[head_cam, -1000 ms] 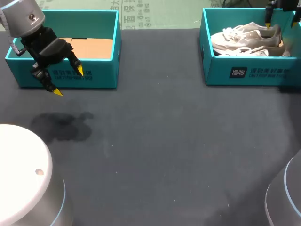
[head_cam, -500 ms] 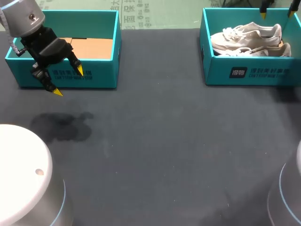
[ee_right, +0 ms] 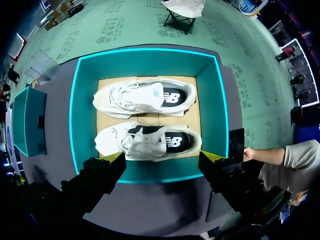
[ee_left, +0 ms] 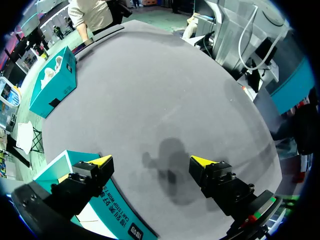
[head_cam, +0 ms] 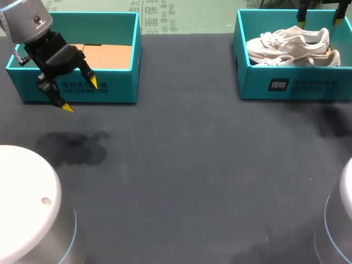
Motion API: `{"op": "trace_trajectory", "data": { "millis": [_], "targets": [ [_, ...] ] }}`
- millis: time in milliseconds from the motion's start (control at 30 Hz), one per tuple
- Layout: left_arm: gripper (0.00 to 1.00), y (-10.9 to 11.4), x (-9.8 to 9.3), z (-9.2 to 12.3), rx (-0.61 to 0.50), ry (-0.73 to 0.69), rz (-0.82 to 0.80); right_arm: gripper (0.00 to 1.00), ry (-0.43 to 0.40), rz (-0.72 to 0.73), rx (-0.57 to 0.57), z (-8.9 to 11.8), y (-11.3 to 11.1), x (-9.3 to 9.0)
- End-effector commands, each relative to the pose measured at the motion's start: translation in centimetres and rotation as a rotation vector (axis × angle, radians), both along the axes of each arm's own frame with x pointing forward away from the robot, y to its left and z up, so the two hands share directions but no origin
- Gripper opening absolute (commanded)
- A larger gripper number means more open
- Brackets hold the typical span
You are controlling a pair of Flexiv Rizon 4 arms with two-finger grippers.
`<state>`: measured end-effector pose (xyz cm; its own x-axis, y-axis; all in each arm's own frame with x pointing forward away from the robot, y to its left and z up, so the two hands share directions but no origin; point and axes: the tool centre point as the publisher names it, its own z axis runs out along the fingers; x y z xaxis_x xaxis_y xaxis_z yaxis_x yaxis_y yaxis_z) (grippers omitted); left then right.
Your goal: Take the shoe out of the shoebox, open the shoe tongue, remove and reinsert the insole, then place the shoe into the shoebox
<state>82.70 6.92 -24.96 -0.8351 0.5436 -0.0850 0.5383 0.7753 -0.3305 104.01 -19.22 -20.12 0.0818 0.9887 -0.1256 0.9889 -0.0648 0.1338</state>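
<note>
Two white shoes (head_cam: 291,39) lie side by side in the teal shoebox (head_cam: 286,85) at the table's far right. In the right wrist view both shoes (ee_right: 145,97) rest on the cardboard floor of the shoebox (ee_right: 75,115), laces up. My right gripper (head_cam: 319,17) hangs open above the box, and its own view shows the gripper (ee_right: 162,157) over the near wall, touching nothing. My left gripper (head_cam: 80,95) is open in front of a second teal box (head_cam: 77,88) at the far left. In its wrist view the left gripper (ee_left: 151,161) holds nothing.
The left box (ee_left: 117,215) holds only a cardboard floor (head_cam: 107,55). My left gripper's shadow darkens the grey table surface (head_cam: 198,165) in front of it. The shoebox with the shoes (ee_left: 52,82) shows far off across the table in the left wrist view.
My right gripper has drawn up and slightly left over the shoebox, its tips now near the view's upper edge. The left arm has kept still.
</note>
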Motion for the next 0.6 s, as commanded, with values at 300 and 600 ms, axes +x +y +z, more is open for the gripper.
{"op": "trace_trajectory", "data": {
  "millis": [300, 600],
  "targets": [
    [1.0, 0.4, -0.3, 3.8, 0.166, 0.032, 0.525, 1.0, -0.08, -0.001, 0.0, -0.3, 1.9, -7.4],
    [1.0, 1.4, 1.8, 4.4, 0.393, 0.108, 1.285, 1.0, -0.072, 0.004, 0.015, -0.8, 2.9, -10.6]
  ]
}}
